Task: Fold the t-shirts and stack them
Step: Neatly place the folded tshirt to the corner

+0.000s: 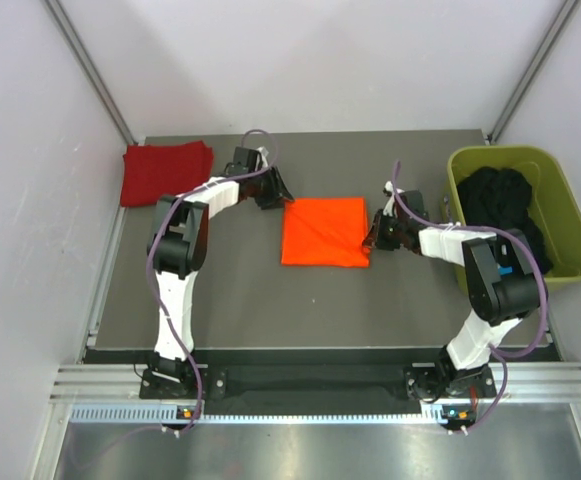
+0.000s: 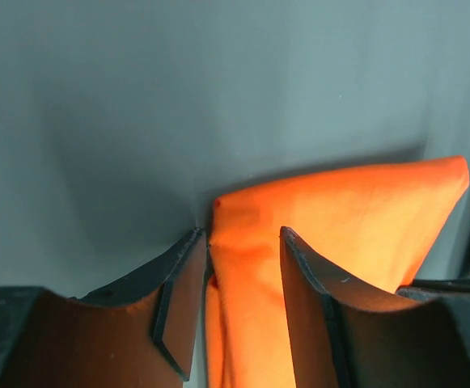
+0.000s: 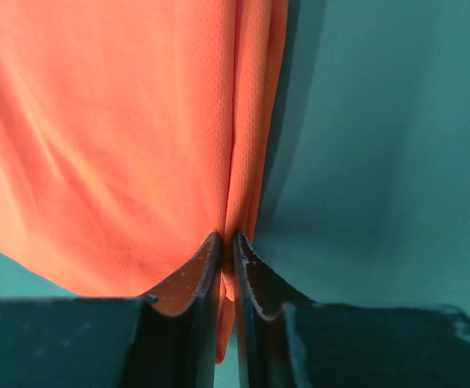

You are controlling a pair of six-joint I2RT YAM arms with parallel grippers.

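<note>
The orange t-shirt (image 1: 322, 232) lies folded into a square on the middle of the table. The dark red t-shirt (image 1: 165, 172) lies folded at the far left corner. My left gripper (image 1: 270, 192) is at the orange shirt's far left corner. In the left wrist view it (image 2: 243, 242) is open, its jaws apart on either side of the orange fabric (image 2: 356, 210). My right gripper (image 1: 374, 236) is at the shirt's right edge near the front corner. In the right wrist view it (image 3: 227, 242) is shut on a fold of the orange shirt (image 3: 113, 137).
An olive-green tub (image 1: 562, 190) stands at the right edge of the table with dark clothing (image 1: 505, 200) inside. White walls enclose the table on three sides. The grey tabletop (image 1: 300, 310) lies between the arms.
</note>
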